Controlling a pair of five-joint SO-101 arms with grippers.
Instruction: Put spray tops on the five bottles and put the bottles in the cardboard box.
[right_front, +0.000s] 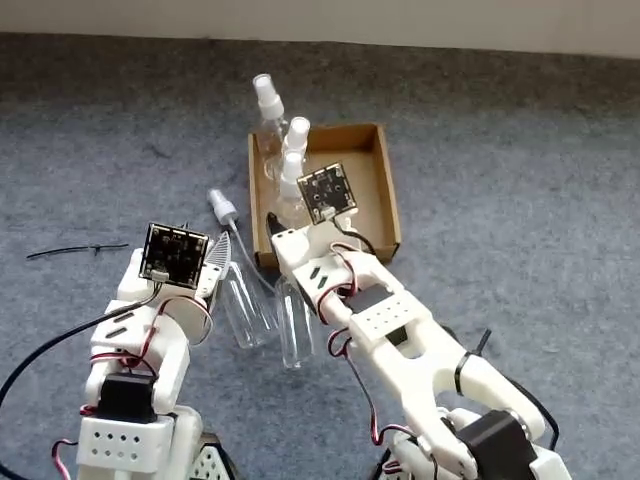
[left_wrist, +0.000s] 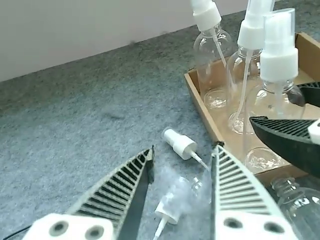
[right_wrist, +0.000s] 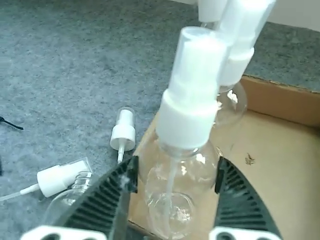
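In cardboard box (right_front: 388, 195) | right gripper (right_wrist: 176, 162) part open around upright capped bottle (right_wrist: 187, 135) | left gripper (left_wrist: 183, 149) spread over lying uncapped bottle (left_wrist: 187, 192)

My white plastic arms (right_front: 400, 325) carry black servos (right_front: 125, 396), red and black cables (right_front: 152, 345), ribbed black gripper fingers (right_wrist: 97, 202), square camera boards (right_front: 176, 252).

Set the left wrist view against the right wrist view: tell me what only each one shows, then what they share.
Only the left wrist view: the left gripper, fingers open.
Only the right wrist view: a small dark mark on the box floor.
Both: the brown cardboard box, three clear capped bottles, the right gripper part open around the nearest capped bottle, two loose white spray tops, and a lying uncapped clear plastic bottle.
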